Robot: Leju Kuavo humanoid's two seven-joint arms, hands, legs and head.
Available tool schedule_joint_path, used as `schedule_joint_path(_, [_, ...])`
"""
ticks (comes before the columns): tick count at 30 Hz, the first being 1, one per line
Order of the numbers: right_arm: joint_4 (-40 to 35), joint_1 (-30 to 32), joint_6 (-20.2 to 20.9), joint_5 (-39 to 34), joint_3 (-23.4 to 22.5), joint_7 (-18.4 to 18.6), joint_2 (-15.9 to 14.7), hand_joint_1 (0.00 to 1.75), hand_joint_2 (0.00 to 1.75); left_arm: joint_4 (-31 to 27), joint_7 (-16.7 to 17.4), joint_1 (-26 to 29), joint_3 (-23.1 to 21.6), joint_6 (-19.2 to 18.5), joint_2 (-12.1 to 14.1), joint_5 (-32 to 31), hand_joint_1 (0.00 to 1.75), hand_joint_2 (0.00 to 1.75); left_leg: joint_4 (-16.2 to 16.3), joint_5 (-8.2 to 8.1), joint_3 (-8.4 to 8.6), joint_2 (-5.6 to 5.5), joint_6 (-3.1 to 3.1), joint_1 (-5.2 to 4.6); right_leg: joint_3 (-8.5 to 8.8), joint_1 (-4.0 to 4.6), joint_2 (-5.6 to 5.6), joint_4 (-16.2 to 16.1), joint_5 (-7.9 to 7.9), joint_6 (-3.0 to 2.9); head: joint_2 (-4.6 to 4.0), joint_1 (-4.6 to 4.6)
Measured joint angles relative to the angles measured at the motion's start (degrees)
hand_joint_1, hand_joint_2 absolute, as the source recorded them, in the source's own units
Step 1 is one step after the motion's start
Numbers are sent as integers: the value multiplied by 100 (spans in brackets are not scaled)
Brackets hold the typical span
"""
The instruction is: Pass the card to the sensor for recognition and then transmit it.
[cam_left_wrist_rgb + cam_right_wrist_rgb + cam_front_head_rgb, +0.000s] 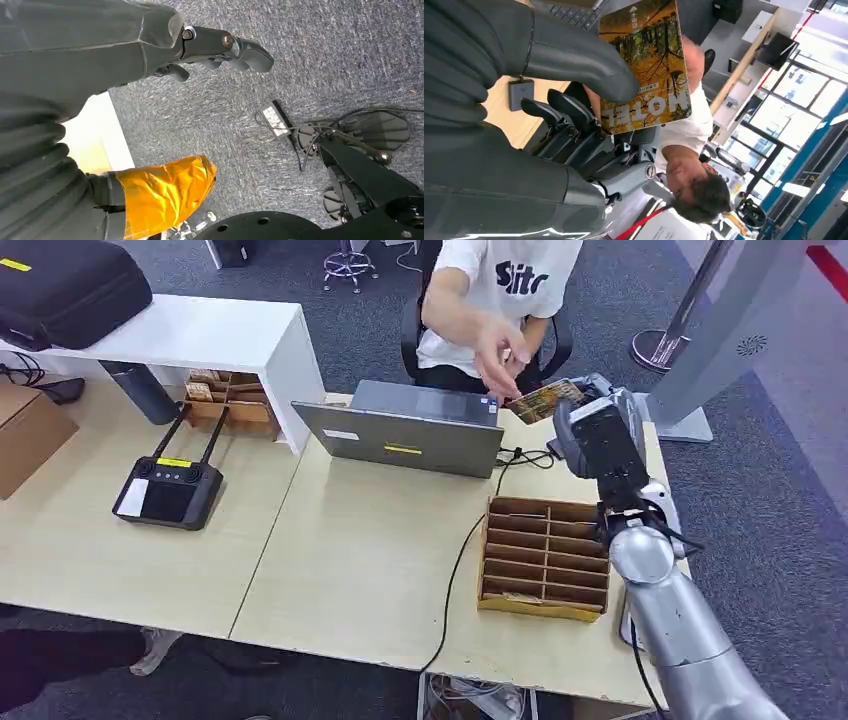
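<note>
from the head view, the right hand (592,425) holds the card (545,400) out past the laptop (415,428), a person's hand (503,355) reaching for it. left wrist view: left hand (220,47) hangs empty, fingers loosely curled, over carpet. right wrist view: thumb (574,55) pins the card (646,65). handover step, i'd say; next comes letting go once they grip it.

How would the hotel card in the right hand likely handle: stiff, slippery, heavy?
The card stays flat beyond the right hand, so probably stiff. It looks thin, likely light. Its glossy printed face may slip under the thumb.
</note>
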Motion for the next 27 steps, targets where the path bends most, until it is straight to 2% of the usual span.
schedule_joint_path(10, [-205,150,-9,-13,-87,-107,-2,175,175,0,-105,52,-13,18,0,0,0,175,0,0,0,0,0,0,-3,0,1,-1,-1,0,0,0])
schedule_joint_path(15, [-771,555,-92,-87,-364,-179,-223,175,175,0,-208,154,-13,17,0,0,0,175,0,-2,-1,-8,-1,0,-4,0,-5,-5,-4,4,0,0])
schedule_joint_path(23, [-1526,1821,-170,-83,-1492,-369,-822,175,175,0,-319,300,70,18,0,24,0,175,1,-12,-3,-13,11,-2,5,0,-11,-15,-6,7,0,4])
schedule_joint_path(27, [-1655,2525,-238,-72,-2145,-369,-929,175,175,0,-319,352,155,46,-13,39,0,175,0,-14,-3,-10,9,-2,1,-1,-9,-15,-6,8,0,-2])
